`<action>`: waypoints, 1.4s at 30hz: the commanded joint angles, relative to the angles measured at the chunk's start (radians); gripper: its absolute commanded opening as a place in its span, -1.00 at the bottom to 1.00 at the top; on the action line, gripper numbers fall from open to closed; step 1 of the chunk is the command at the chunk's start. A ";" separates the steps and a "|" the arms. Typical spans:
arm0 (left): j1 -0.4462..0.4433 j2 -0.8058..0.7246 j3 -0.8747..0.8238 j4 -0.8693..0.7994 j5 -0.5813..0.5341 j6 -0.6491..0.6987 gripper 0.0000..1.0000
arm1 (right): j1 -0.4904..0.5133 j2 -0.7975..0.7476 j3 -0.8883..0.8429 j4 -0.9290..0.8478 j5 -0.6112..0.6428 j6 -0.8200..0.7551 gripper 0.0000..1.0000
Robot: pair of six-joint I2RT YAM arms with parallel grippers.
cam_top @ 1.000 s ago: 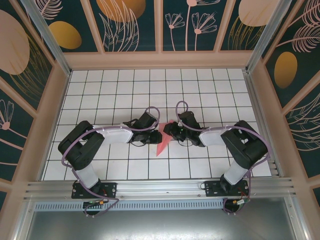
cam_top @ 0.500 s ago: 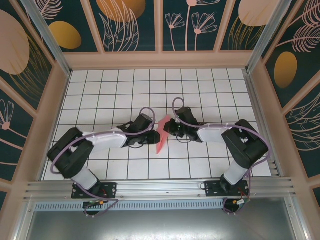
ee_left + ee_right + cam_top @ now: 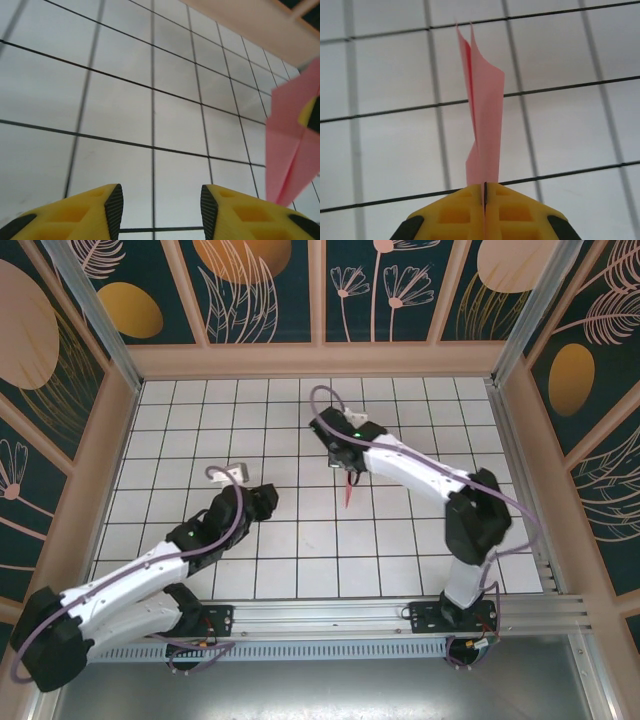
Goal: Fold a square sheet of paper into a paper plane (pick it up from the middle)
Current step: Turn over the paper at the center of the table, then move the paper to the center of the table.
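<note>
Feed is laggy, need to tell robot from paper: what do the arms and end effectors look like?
The left arm and right arm have white shells and black joints, with a purple cable looping along each. The left end effector and right end effector have yellow fingers with recessed pockets and black pads. A small green light glows near the right wrist.

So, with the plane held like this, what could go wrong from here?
1. The right claw pinches the paper plane only at one end; thin paper may slip out or bend when it moves.
2. The layers stand apart at the plane's far tip, so the folds may open.
3. The left claw is open, empty and off to the side, so nothing would catch a drop.
</note>
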 commanded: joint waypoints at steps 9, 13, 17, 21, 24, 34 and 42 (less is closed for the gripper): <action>0.006 -0.251 -0.089 -0.131 -0.216 -0.106 0.03 | 0.164 0.489 0.464 -0.256 -0.111 -0.066 -0.54; 0.007 -0.242 -0.090 -0.135 -0.191 -0.115 0.03 | 0.164 0.438 0.449 -0.071 -0.326 -0.076 -0.11; 0.006 -0.216 -0.088 -0.125 -0.173 -0.114 0.04 | 0.123 0.228 0.232 0.186 -0.490 -0.075 0.15; 0.006 -0.182 -0.084 -0.101 -0.148 -0.109 0.05 | 0.023 0.001 -0.119 0.510 -0.704 -0.023 0.24; 0.006 -0.153 -0.076 -0.089 -0.129 -0.106 0.05 | -0.075 -0.081 -0.325 0.739 -0.892 0.038 -0.04; 0.007 -0.077 -0.055 -0.079 -0.056 -0.094 0.11 | -0.124 0.037 -0.363 0.843 -1.015 0.044 -0.58; 0.006 -0.027 -0.043 -0.065 -0.001 -0.078 0.14 | -0.162 0.134 -0.404 0.911 -0.973 0.093 -0.64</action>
